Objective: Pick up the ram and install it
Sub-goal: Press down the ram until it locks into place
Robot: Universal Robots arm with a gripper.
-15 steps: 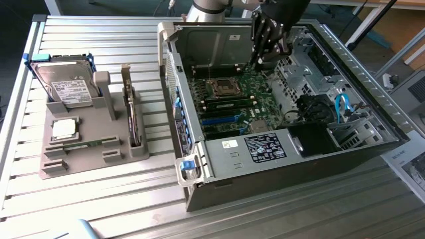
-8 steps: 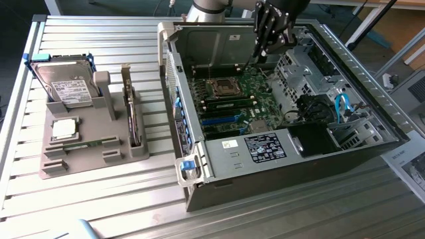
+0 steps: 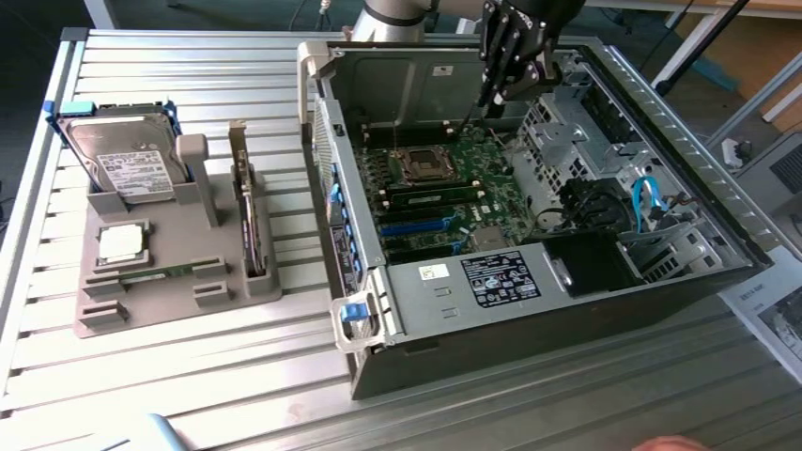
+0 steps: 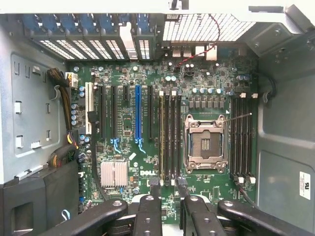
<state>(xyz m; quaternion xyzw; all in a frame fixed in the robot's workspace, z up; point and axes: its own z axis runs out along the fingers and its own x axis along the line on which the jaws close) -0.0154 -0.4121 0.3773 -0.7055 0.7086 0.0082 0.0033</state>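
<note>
The claw [image 3: 491, 99] [image 4: 168, 184] hangs spread and empty inside the open case [image 3: 414, 366], above the motherboard [image 4: 206, 83]. The ram [image 3: 157, 273] lies in the grey holder [image 3: 163, 305] on the worktop [image 3: 188, 385], at the exterior view's left, well apart from the claw.

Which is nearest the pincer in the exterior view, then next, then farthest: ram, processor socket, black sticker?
From the pincer:
1. processor socket, inside the case.
2. black sticker, at the case's near end.
3. ram, outside on the grey holder, exterior view's left.
</note>
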